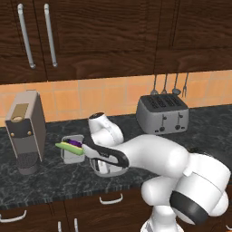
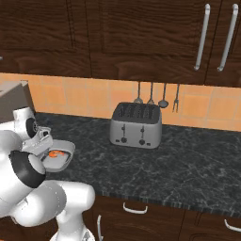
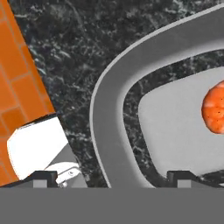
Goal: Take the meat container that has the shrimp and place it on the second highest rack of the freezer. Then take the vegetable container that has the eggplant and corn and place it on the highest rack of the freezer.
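The meat container [image 2: 66, 160] is a shallow grey tray on the dark counter, with an orange shrimp [image 2: 56, 153] inside. In the hand view its rounded rim [image 3: 105, 109] runs up between my fingertips [image 3: 43, 177], and the shrimp [image 3: 214, 111] lies to the right. My gripper [image 3: 113, 177] is open and straddles that rim, low over the tray's corner. In the left base view my forearm covers most of the meat container [image 1: 108, 171]. The vegetable container [image 1: 72, 149], with green corn and purple eggplant, stands just left of it.
A coffee machine [image 1: 26, 131] stands at the counter's left, close to the vegetable container. A silver toaster [image 1: 163, 113] sits against the tiled backsplash to the right. Dark wall cabinets hang above, and utensils [image 2: 150, 96] hang behind the toaster.
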Available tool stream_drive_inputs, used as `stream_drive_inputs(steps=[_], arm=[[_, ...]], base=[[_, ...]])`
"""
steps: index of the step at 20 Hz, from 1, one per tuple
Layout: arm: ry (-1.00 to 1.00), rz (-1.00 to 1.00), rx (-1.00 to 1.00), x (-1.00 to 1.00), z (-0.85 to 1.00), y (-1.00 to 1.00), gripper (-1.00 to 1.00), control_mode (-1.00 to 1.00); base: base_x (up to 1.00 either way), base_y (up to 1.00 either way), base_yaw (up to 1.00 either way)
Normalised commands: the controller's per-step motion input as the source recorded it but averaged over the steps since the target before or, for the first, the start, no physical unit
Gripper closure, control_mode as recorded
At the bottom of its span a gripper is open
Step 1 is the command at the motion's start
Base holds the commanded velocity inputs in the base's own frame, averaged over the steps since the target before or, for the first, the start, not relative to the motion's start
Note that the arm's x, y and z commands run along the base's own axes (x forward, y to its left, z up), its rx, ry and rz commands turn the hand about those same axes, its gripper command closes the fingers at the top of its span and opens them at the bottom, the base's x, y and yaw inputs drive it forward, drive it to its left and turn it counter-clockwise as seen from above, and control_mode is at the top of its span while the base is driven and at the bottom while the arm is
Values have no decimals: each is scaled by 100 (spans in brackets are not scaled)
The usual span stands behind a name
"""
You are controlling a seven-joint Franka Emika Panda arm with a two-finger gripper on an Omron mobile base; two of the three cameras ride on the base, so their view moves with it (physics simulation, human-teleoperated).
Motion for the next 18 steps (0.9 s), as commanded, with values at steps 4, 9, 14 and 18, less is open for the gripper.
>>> stream_drive_inputs(steps=[4,9,14,18], arm=[[-16,5,0,-1,-52,0,-100,-100],[-18,5,1,0,-45,-7,-100,-100],[-15,5,4,1,-47,-20,-100,-100],[-1,6,11,10,-54,-26,-100,-100]], base=[[0,0,0],[0,0,0],[0,0,0],[0,0,0]])
